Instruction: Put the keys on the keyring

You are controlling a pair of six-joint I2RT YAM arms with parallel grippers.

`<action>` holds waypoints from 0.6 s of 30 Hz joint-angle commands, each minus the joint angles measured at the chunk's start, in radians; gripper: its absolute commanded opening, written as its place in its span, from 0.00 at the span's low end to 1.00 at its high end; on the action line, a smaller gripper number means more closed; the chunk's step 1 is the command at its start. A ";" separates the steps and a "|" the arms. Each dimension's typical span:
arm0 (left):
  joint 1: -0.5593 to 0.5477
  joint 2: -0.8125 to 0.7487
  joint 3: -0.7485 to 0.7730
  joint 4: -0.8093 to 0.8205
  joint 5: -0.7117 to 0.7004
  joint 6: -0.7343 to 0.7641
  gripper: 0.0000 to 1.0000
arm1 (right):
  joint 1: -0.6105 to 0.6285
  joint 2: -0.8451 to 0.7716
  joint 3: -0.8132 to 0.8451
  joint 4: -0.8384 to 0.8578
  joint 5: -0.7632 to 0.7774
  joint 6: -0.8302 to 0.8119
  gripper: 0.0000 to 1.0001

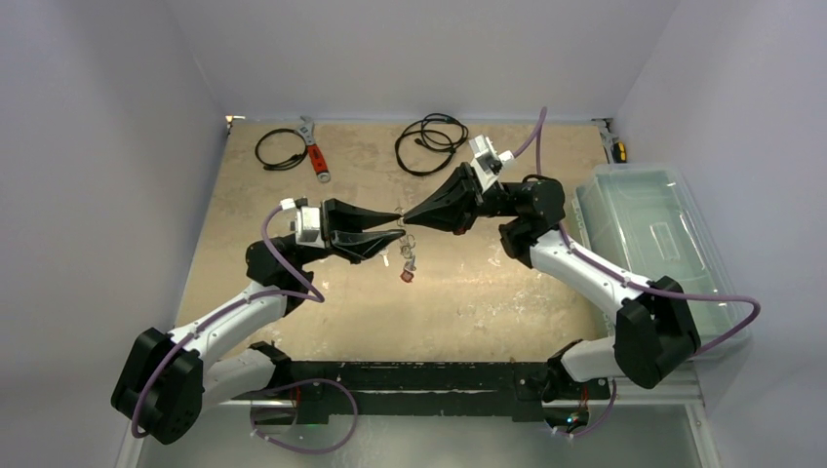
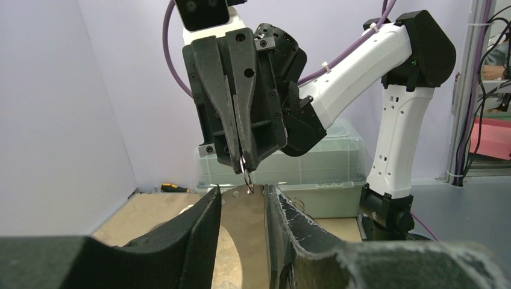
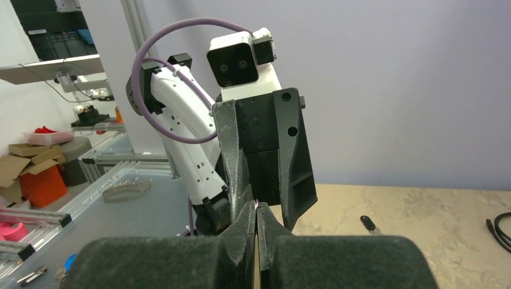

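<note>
Closest to the lens, my left gripper [image 2: 242,192] has its two padded fingers [image 2: 202,241] set a narrow way apart. The keyring [image 2: 244,232], a flat grey-brown plate, fills the gap between them and touches both pads. Above its far edge my right gripper [image 2: 243,161] points roughly level, fingers pressed together on a thin wire loop [image 2: 247,179] whose lower end touches the plate's edge. From overhead the two grippers stand tip to tip, and the keys [image 1: 408,261], one red-tagged, show just below them; whether they hang or lie I cannot tell.
</note>
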 commanded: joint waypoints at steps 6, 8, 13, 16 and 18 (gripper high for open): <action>-0.001 -0.004 -0.011 0.026 0.009 -0.006 0.27 | 0.014 -0.003 0.014 0.060 0.001 0.011 0.00; -0.001 -0.005 -0.011 0.024 0.009 -0.004 0.25 | 0.015 0.000 0.014 0.059 0.000 0.012 0.00; -0.001 -0.005 -0.011 0.021 0.009 0.001 0.21 | 0.023 0.005 0.015 0.065 -0.008 0.015 0.00; -0.001 -0.005 -0.011 0.018 0.011 0.003 0.19 | 0.031 0.010 0.017 0.067 -0.012 0.015 0.00; -0.001 -0.007 -0.010 0.016 0.011 0.006 0.18 | 0.034 0.011 0.017 0.067 -0.013 0.015 0.00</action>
